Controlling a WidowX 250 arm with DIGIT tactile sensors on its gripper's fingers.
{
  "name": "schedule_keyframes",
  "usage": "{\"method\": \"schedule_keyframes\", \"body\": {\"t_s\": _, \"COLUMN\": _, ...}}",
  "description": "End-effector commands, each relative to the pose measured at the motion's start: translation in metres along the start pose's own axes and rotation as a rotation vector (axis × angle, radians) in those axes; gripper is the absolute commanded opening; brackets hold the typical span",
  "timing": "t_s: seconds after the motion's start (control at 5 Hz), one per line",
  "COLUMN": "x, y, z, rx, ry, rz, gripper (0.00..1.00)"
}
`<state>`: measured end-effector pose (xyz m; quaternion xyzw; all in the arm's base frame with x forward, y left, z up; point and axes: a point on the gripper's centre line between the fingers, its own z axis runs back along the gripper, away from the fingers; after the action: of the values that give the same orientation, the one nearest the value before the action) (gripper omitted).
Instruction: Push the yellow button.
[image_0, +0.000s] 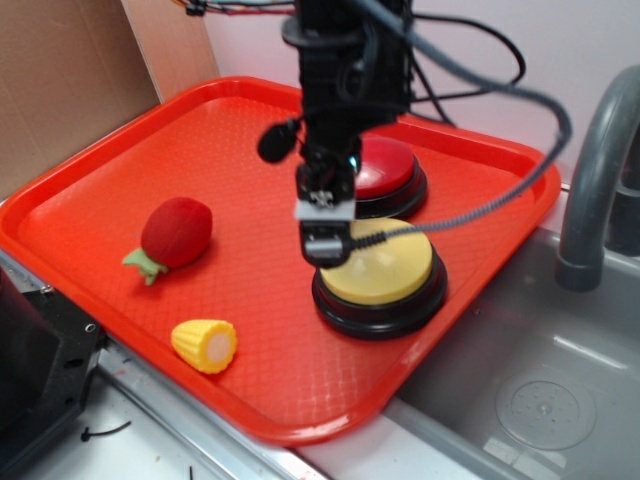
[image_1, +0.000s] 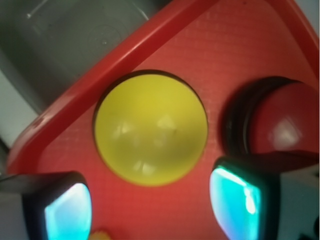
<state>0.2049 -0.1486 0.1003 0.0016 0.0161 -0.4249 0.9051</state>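
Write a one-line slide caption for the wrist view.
Wrist view: yellow button centered on the red tray, red button at right, fingers apart in the foreground.

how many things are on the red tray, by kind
buttons: 2, yellow button and red button
toy foods: 2, strawberry and corn
total: 4 on the tray
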Motion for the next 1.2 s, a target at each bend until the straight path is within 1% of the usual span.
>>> {"method": "schedule_keyframes", "body": {"t_s": 0.0, "x": -0.004, "y": -0.005, "z": 0.037, "rx": 0.017, "ry": -0.053, "rz": 0.04, "gripper": 1.0}}
{"method": "schedule_keyframes", "body": {"t_s": 0.2, "x": -0.004, "y": -0.003, "z": 0.043, "rx": 0.012, "ry": -0.045, "rz": 0.048, "gripper": 1.0}}
{"method": "schedule_keyframes", "body": {"t_s": 0.8, "x": -0.005, "y": 0.0, "z": 0.057, "rx": -0.006, "ry": -0.064, "rz": 0.08, "gripper": 1.0}}
{"method": "schedule_keyframes", "body": {"t_s": 1.0, "x": -0.005, "y": 0.0, "z": 0.064, "rx": -0.002, "ry": -0.067, "rz": 0.085, "gripper": 1.0}}
